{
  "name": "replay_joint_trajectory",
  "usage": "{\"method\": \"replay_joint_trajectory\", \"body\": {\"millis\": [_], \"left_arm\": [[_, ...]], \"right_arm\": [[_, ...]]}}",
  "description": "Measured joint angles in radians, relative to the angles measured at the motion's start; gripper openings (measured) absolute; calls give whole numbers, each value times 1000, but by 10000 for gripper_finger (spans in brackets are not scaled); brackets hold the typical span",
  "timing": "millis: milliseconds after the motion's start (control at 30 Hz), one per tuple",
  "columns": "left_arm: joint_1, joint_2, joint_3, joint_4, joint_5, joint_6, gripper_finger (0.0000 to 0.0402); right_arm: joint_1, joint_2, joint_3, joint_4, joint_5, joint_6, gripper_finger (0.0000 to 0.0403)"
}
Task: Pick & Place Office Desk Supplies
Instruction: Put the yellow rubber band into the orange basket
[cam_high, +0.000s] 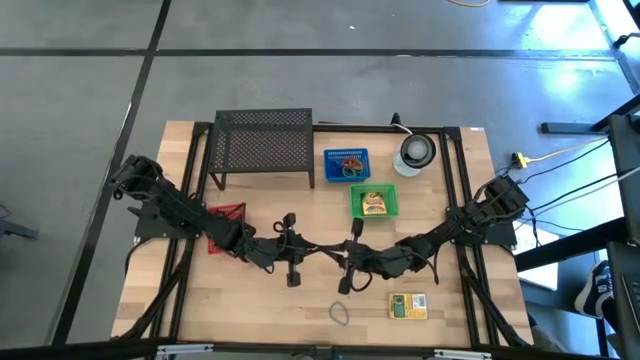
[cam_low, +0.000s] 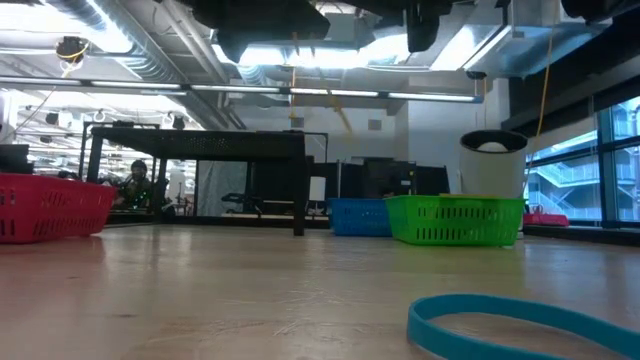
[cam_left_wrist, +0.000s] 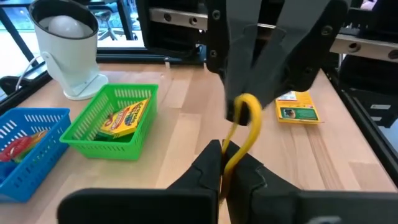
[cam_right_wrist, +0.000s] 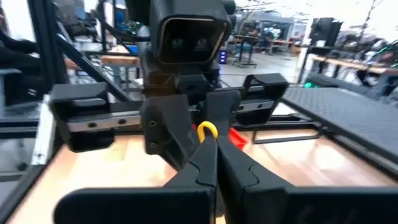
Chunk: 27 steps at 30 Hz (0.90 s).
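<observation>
Red basket (cam_high: 227, 214) at table (cam_high: 250, 300) left edge, partly under left arm. Black mesh shelf (cam_high: 263, 146) at rear. Left pincer (cam_left_wrist: 231, 163) mid-table, pressed together on a yellow loop (cam_left_wrist: 244, 127); right pincer (cam_right_wrist: 210, 149) faces it, nearly touching, also pinching the yellow loop. Blue basket (cam_high: 346, 165) w/ coloured items beside the shelf. Green basket (cam_high: 373, 201) just in front holds a yellow-green box (cam_left_wrist: 124, 117); print not legible. Teal-blue loop (cam_high: 340, 313) near front edge; second yellow-green box (cam_high: 408, 306) beside it, label unreadable. White-grey round device (cam_high: 415, 152) rear right.
</observation>
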Motion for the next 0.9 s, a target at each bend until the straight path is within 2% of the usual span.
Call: {"method": "replay_joint_trajectory", "body": {"millis": [200, 533, 700, 900], "left_arm": [[0, 0, 0, -9, 0, 0, 2], [0, 0, 0, -16, 0, 1, 2], [-8, -5, 0, -15, -1, 1, 4], [-18, -9, 0, -15, -3, 26, 3]], "right_arm": [[0, 0, 0, -2, -16, 106, 40], [4, -14, 0, -12, 0, 111, 166], [43, -72, 0, -160, 24, 110, 208], [115, -120, 0, -345, 8, 112, 221]]}}
